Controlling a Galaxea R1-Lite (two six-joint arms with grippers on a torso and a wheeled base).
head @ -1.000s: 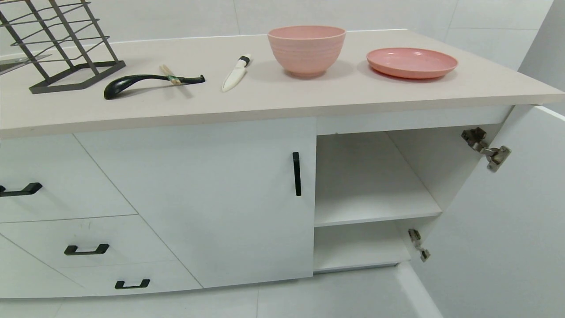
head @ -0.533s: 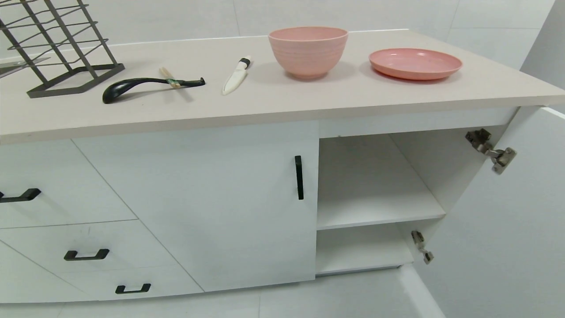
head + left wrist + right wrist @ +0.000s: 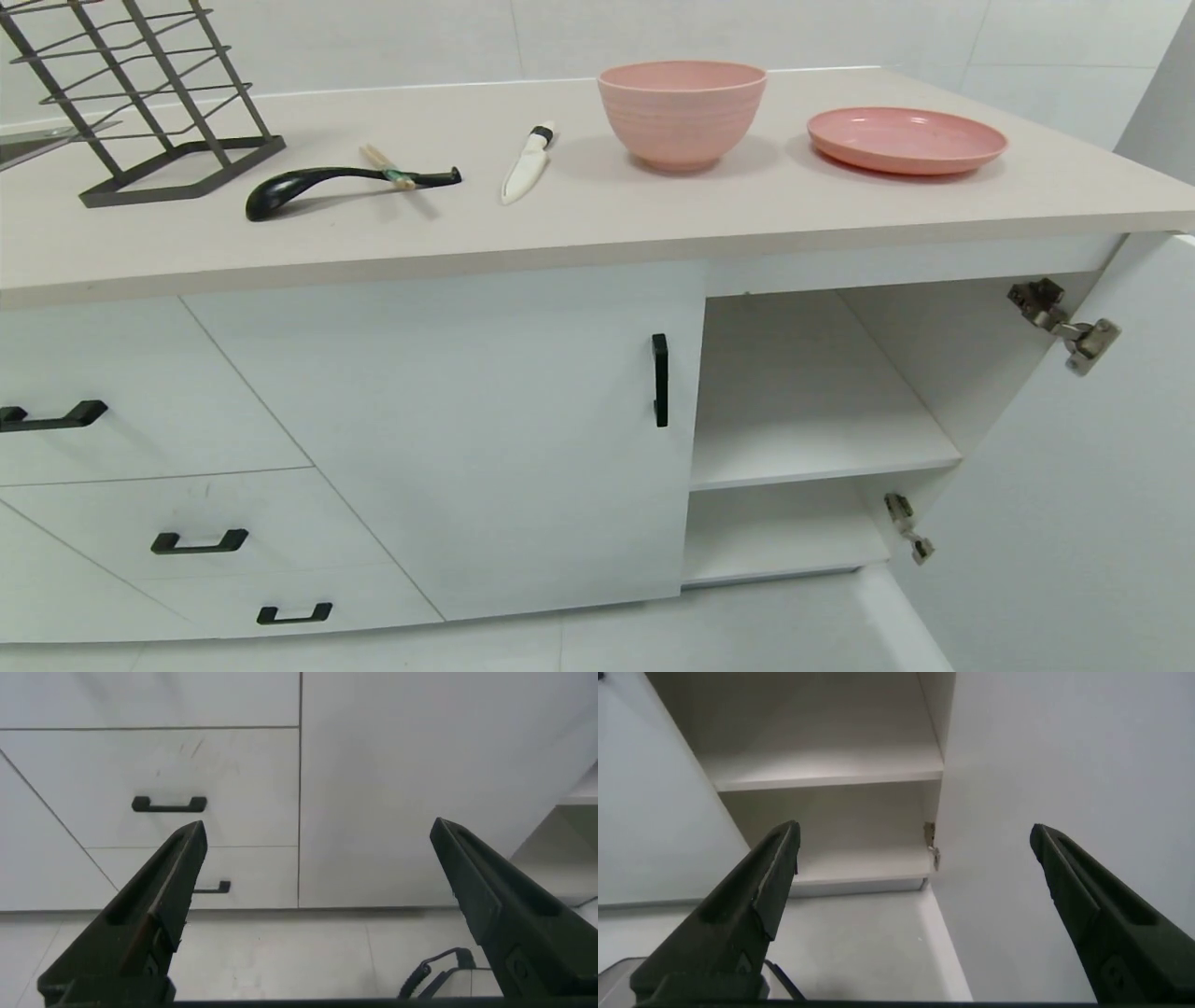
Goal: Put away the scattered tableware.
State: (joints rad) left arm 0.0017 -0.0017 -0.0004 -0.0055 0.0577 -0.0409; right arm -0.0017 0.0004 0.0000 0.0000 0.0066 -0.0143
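On the beige countertop [image 3: 579, 224] stand a pink bowl [image 3: 681, 114] and, to its right, a pink plate [image 3: 906, 140]. Left of the bowl lie a white knife with a black band [image 3: 526, 166], a black ladle [image 3: 336, 183] and a pair of chopsticks [image 3: 387, 168] crossing the ladle's handle. My left gripper [image 3: 318, 849] is open and low, facing the white drawer fronts [image 3: 187, 793]. My right gripper [image 3: 915, 849] is open too, facing the open cabinet shelves [image 3: 831, 775] near the floor.
A black wire rack [image 3: 140, 103] stands at the counter's back left. The right cabinet door [image 3: 1074, 485] hangs open, showing two bare shelves [image 3: 812, 448]. The left door has a black handle [image 3: 660, 380]. Drawers with black pulls [image 3: 199, 541] are at the left.
The whole head view has shifted slightly right and down, so the camera moved. The tableware on the counter has kept its layout.
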